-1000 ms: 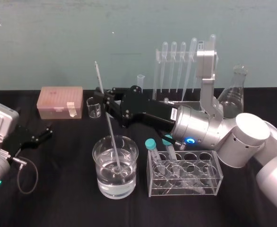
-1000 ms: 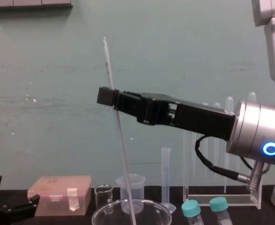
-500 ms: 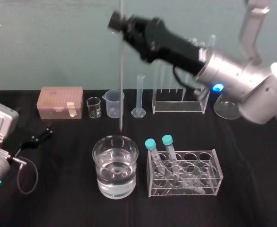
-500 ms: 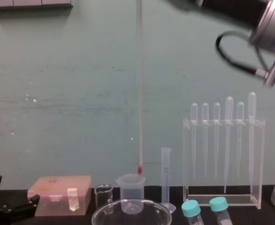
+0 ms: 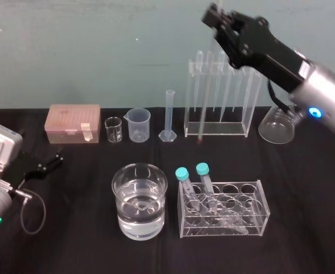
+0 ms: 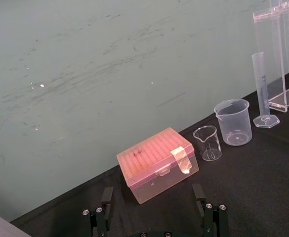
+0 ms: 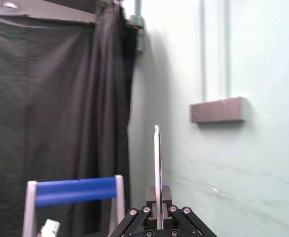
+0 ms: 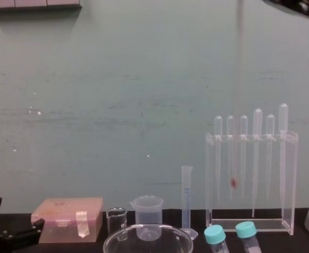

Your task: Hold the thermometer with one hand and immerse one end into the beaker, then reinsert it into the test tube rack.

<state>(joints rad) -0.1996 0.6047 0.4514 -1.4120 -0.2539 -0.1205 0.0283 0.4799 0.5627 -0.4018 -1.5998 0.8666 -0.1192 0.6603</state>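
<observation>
The right gripper (image 5: 217, 21), raised at 1 o'clock from the beaker (image 5: 139, 201), gripped the thermometer (image 5: 201, 131) near its top. The rod hung almost upright, its red tip by the front of the test tube rack (image 5: 244, 108), well apart from the beaker. The left gripper (image 5: 56, 158) rested at 9 o'clock, jaws spread wide

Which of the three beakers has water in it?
The wide glass beaker in front; the tiny glass beaker and plastic spouted beaker behind it look empty.

Black right gripper (image 5: 215, 18) on silver arm (image 5: 329, 91) with blue ring light (image 5: 314, 112)
</observation>
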